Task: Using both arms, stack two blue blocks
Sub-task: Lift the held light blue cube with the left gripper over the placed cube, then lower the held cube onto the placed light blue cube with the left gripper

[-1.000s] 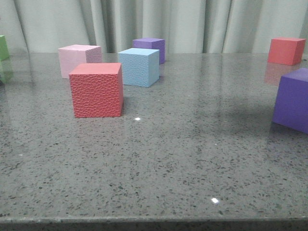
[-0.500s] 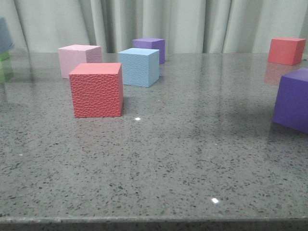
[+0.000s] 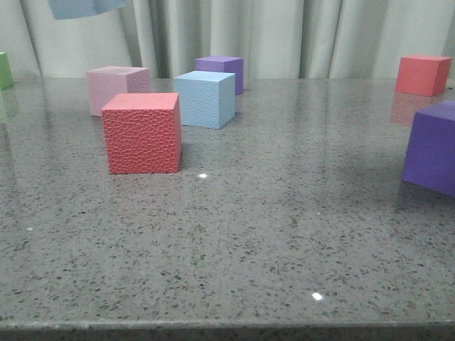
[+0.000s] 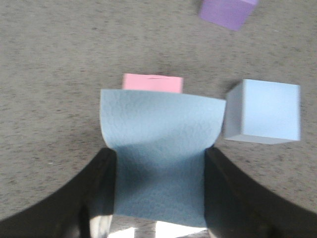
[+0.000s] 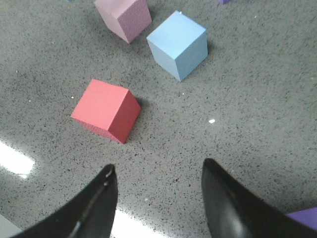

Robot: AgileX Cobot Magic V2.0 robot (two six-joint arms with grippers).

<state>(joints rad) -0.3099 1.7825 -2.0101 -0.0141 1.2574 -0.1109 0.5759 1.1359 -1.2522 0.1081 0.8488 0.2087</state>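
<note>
- Front view is showing my held blue block [image 3: 82, 7] entering at the top left, high above the table [image 3: 270, 234]; half a second ago it was only a blue sliver at the left edge above the green cube [image 3: 5, 69], and a second ago it was absent
- My left gripper [image 4: 159, 191] is clenching that block between its dark fingers [image 4: 96, 196], carrying it well clear of the surface
- Left wrist view is placing the pink cube [image 4: 152, 82] beneath the held block and the second blue block [image 4: 262, 111] just beside, so I am nearing it but not yet over it
- Second blue block is resting on the table behind the red cube [image 3: 142, 133], untouched
- My right gripper [image 5: 158, 198] is hanging released and empty above bare table
- I am judging the lift done and the carry under way; alignment over the resting block is what I am needing next
</note>
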